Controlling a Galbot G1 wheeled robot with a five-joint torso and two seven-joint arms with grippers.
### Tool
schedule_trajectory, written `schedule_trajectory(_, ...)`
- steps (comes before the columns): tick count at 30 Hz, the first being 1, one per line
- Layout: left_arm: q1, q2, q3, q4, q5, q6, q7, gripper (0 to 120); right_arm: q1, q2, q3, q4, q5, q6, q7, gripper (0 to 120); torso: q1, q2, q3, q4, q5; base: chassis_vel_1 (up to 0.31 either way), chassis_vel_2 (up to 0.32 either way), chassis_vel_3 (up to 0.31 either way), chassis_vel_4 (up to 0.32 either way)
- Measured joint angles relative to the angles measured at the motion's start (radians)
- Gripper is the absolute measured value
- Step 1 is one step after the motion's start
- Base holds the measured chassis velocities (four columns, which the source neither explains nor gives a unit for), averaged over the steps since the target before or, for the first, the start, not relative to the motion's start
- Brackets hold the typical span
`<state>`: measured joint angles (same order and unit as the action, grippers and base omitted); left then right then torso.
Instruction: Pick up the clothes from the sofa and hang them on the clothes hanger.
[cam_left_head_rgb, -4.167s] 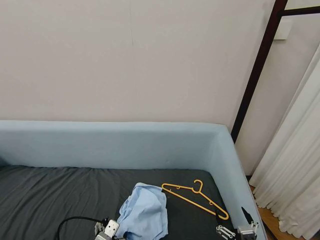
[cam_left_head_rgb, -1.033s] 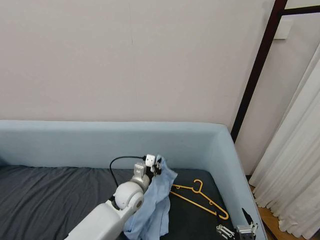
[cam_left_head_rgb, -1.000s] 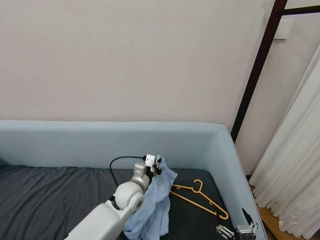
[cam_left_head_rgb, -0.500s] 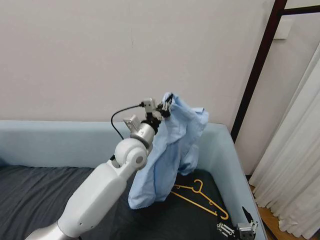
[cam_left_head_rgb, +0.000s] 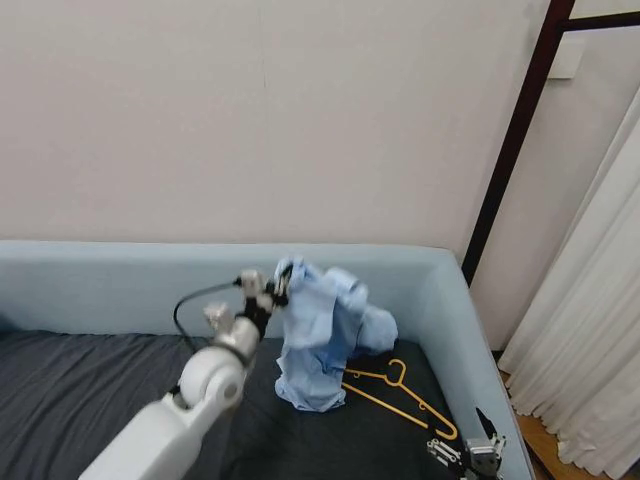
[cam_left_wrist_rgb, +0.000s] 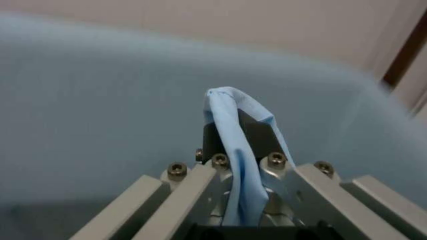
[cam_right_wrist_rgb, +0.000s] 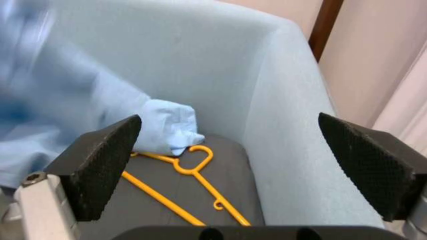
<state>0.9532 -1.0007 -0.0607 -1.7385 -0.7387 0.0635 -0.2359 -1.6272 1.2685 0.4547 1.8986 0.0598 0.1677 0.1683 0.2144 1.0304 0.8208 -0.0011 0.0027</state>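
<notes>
My left gripper (cam_left_head_rgb: 277, 289) is shut on a fold of the light blue shirt (cam_left_head_rgb: 322, 335) and holds it up in front of the sofa backrest. The shirt hangs down, and its lower end touches the dark seat. In the left wrist view the fabric (cam_left_wrist_rgb: 235, 150) is pinched between the fingers of the left gripper (cam_left_wrist_rgb: 241, 150). An orange hanger (cam_left_head_rgb: 398, 396) lies flat on the seat just right of the shirt, and the hanger (cam_right_wrist_rgb: 190, 187) lies beside the shirt (cam_right_wrist_rgb: 87, 117). My right gripper (cam_left_head_rgb: 468, 455) waits low by the sofa's right arm, and the right gripper (cam_right_wrist_rgb: 237, 167) is open.
The pale blue sofa backrest (cam_left_head_rgb: 120, 285) and right armrest (cam_left_head_rgb: 462, 335) wall in the dark grey seat (cam_left_head_rgb: 70, 400). A dark rack post (cam_left_head_rgb: 510, 140) rises behind the sofa's right corner. White curtains (cam_left_head_rgb: 590, 330) hang at the far right.
The left arm lifted the shirt off the seat until its top rose just above the backrest. It has now come down and to the left, with the shirt still gripped. The right arm barely moved.
</notes>
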Motion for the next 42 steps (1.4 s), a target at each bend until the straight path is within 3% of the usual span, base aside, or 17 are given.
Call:
schedule_trajectory(6,0.144,-0.016,-0.022,0.167,0.122,-0.012,-0.027,0,0.020,-0.005,-0.030,-0.012,0.001,0.001,-0.001,100,0.000,0.000,0.000,0.0000,-0.0007,0.000,0.000,0.000,0.000)
schedule_trajectory(17,0.135,-0.040,-0.071,0.374,0.193,-0.069,-0.096,0,0.008,-0.024,-0.033,-0.012,0.007,0.015,-0.001,100,0.000,0.000,0.000,-0.0003,-0.0002,0.000,0.000,0.000,0.000)
schedule_trajectory(21,0.134,-0.038,-0.083,0.377,0.193,-0.069,-0.109,0,0.003,-0.030,-0.029,-0.010,0.010,0.019,-0.001,100,0.000,0.000,0.000,-0.0002,-0.0002,0.000,0.000,0.000,0.000)
schedule_trajectory(25,0.140,-0.035,-0.086,0.372,0.199,-0.057,-0.123,12,-0.001,-0.034,-0.028,-0.007,0.011,0.022,-0.001,100,0.000,0.000,0.000,-0.0002,-0.0001,0.000,0.000,0.000,0.000)
schedule_trajectory(29,0.169,-0.023,-0.090,0.326,0.249,0.056,-0.177,30,-0.006,-0.037,-0.026,-0.005,0.012,0.025,-0.001,100,0.000,0.000,0.000,-0.0003,-0.0002,0.000,0.000,0.000,0.000)
schedule_trajectory(30,0.169,-0.023,-0.090,0.326,0.249,0.056,-0.177,30,-0.006,-0.037,-0.026,-0.005,0.012,0.025,-0.001,100,0.000,0.000,0.000,-0.0003,-0.0002,0.000,0.000,0.000,0.000)
schedule_trajectory(33,0.216,0.019,-0.096,0.274,0.307,0.147,-0.247,46,-0.010,-0.039,-0.020,-0.002,0.015,0.027,-0.001,100,0.000,0.000,0.000,0.0000,-0.0001,0.000,0.000,0.000,0.000)
schedule_trajectory(36,0.239,0.048,-0.095,0.271,0.338,0.127,-0.275,52,-0.013,-0.039,-0.018,-0.002,0.016,0.028,-0.001,100,0.000,0.000,0.000,0.0001,0.0000,0.000,0.000,0.000,0.000)
schedule_trajectory(42,0.279,0.076,-0.145,0.242,0.388,-0.010,-0.285,77,-0.028,-0.033,-0.016,0.008,0.012,0.030,-0.001,100,0.000,0.000,0.000,0.0002,0.0000,0.000,0.000,0.000,0.000)
